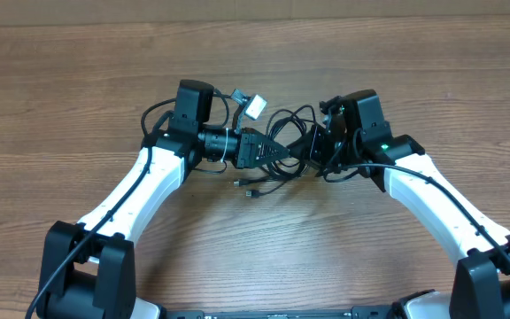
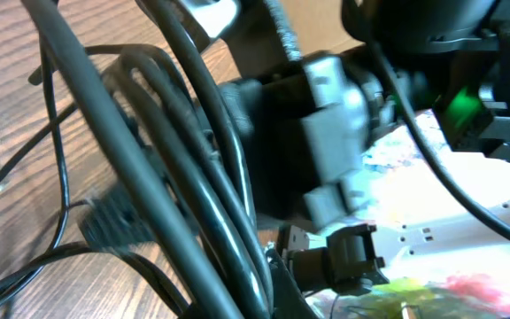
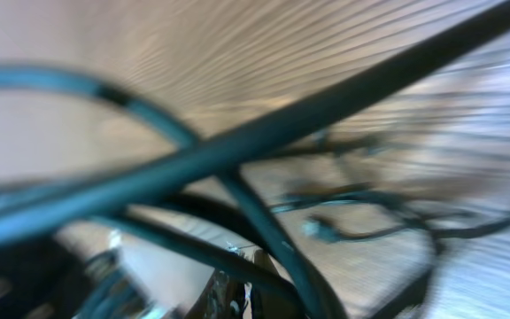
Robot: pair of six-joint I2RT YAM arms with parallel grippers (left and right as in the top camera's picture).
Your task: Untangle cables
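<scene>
Just to the near side of the white camera on my left arm, the cables (image 1: 283, 124) hang in one loose knot above the counter (image 1: 388, 62), and both my arms meet at it. My left fingers (image 1: 271, 151), nearest the camera, are clamped on a bunch of strands that cross my left wrist view. My right fingers (image 1: 312, 146), on the knot's far side from the camera, are closed too; that view is too blurred to tell whether a strand is caught. Two loose ends trail toward me from the knot. To part these well, I judge I should draw my hands apart slowly and low, watch which loop tightens, and ease off if the knot cinches. No box, tray or bin is in view.
</scene>
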